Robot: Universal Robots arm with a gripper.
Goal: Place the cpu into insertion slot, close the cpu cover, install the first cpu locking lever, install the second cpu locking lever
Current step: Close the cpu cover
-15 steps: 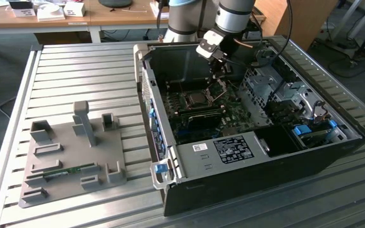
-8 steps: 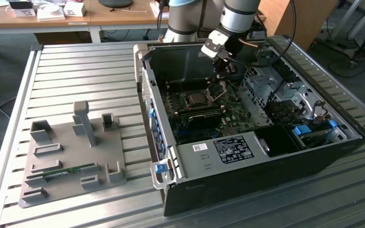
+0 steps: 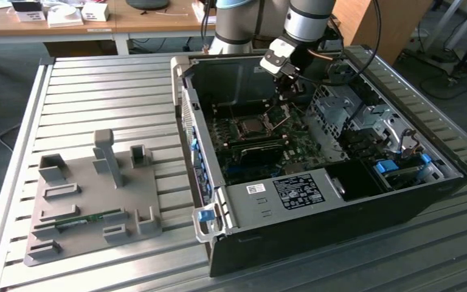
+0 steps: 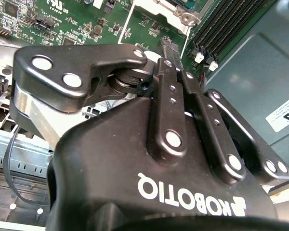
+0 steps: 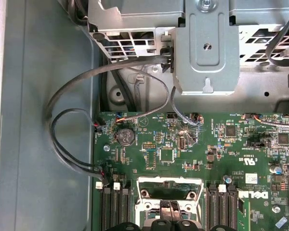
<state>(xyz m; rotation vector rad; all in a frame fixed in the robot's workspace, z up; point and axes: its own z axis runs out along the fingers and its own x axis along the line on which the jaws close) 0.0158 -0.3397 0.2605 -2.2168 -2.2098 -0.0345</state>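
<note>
Black gripper [image 5: 169, 208] fingers are pressing tightly together, and we are seeing nothing clearly held between them. We are hovering just above the silver cpu cover [image 5: 169, 179] framing the insertion slot [image 3: 254, 126], on the green motherboard [image 5: 192, 154] inside the open computer case [image 3: 298, 249].

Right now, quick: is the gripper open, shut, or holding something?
Gripper: shut, fingertips together above the insertion slot, nothing visible between them.

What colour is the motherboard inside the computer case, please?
Green; the motherboard shows best in the first wrist view.
</note>
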